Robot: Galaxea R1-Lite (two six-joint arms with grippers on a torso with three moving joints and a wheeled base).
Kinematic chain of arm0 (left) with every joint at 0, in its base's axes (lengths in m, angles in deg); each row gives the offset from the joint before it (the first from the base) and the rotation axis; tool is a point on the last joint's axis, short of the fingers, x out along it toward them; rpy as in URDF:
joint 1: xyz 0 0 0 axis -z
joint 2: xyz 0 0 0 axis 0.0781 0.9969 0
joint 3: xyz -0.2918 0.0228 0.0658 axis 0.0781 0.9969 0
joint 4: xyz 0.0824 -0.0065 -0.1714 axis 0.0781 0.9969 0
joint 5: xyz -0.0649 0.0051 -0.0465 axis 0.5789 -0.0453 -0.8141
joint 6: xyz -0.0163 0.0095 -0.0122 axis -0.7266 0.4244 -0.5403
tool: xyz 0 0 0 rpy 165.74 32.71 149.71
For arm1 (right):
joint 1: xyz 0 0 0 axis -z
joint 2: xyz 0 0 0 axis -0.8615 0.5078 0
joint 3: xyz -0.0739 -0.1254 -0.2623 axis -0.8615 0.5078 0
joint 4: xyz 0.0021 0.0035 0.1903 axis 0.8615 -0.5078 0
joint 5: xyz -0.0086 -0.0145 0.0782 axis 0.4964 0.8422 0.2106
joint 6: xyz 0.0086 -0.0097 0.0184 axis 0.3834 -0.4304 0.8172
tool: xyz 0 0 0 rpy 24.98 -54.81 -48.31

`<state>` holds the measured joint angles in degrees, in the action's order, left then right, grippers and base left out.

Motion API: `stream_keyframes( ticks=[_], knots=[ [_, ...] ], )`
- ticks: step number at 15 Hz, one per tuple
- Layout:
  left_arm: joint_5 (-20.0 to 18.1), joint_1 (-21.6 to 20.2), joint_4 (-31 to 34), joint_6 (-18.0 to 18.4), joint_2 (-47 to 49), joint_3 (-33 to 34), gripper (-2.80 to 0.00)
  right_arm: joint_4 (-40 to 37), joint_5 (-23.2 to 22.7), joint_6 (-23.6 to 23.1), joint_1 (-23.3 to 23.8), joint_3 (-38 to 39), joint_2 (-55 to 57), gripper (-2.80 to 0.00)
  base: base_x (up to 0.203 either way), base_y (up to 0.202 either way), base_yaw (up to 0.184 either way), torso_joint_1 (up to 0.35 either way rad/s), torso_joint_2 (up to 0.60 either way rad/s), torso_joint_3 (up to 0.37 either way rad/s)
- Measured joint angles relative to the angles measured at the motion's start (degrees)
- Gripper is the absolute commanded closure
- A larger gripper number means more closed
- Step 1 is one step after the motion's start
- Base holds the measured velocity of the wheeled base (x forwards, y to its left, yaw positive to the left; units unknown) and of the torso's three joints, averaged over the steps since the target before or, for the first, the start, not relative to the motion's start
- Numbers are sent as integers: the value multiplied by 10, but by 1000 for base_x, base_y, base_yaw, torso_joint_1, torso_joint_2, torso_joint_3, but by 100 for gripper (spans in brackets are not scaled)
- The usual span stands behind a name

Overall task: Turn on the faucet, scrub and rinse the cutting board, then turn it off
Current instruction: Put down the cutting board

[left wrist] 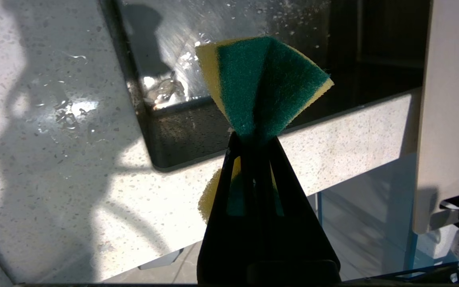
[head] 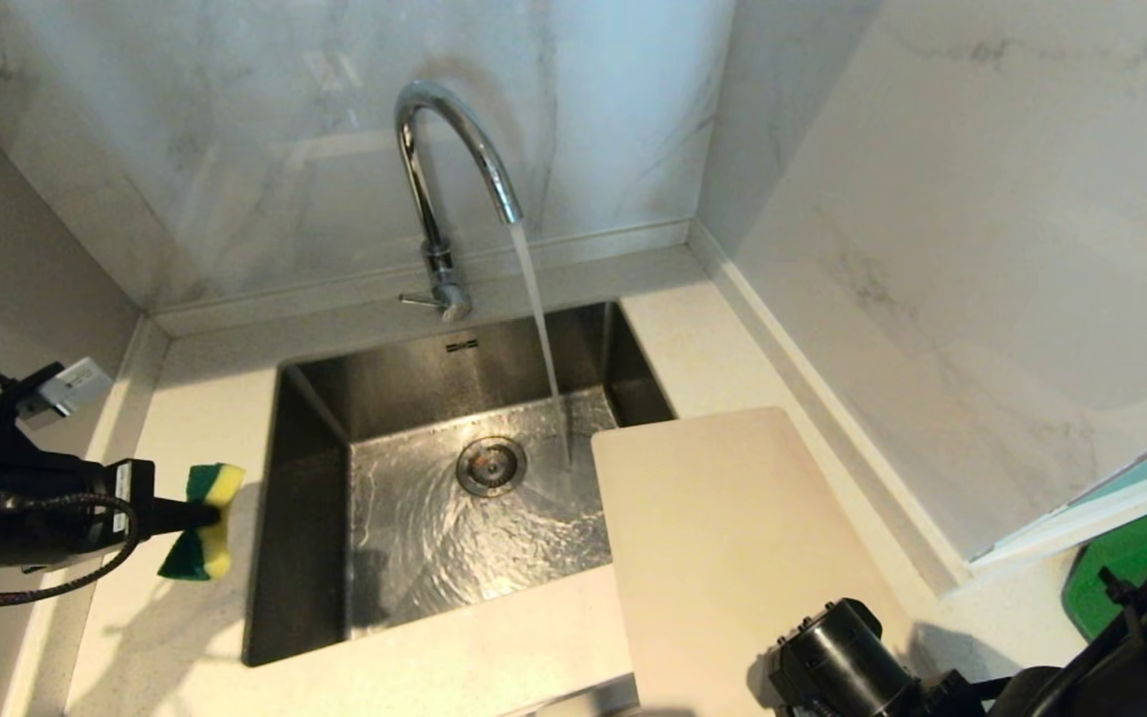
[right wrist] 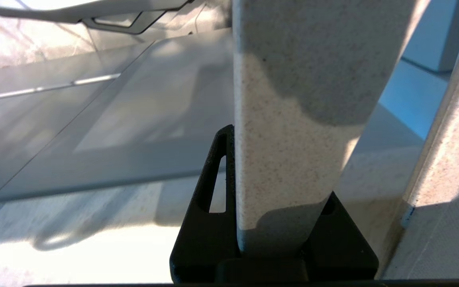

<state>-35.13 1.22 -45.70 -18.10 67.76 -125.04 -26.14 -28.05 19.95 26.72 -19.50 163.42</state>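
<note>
Nearest in the head view, the right gripper's black body sits at the bottom edge over the board, which lies over the sink's right rim while the faucet runs water into the basin. Left wrist view: the left gripper has its fingers pinched on a sponge above the worktop corner. Right wrist view: the right gripper has its fingers clamped on the board's edge.

Cutting board near end & right end effector off-frame.
</note>
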Motion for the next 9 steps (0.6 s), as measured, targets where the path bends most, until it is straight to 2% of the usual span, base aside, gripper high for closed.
stream_keyframes(
  ticks=[2, 9],
  knots=[
    [0, 3, 0, -1, 0, -2, 0, 24, -12, 0, 3, 2, 11, 0, 0, 0, 0, 0, 0, 0],
    [0, 4, 0, -2, 0, -5, 0, 30, -14, -2, 5, 15, 23, 0, 0, 0, 0, 0, 0, 0]
  ],
)
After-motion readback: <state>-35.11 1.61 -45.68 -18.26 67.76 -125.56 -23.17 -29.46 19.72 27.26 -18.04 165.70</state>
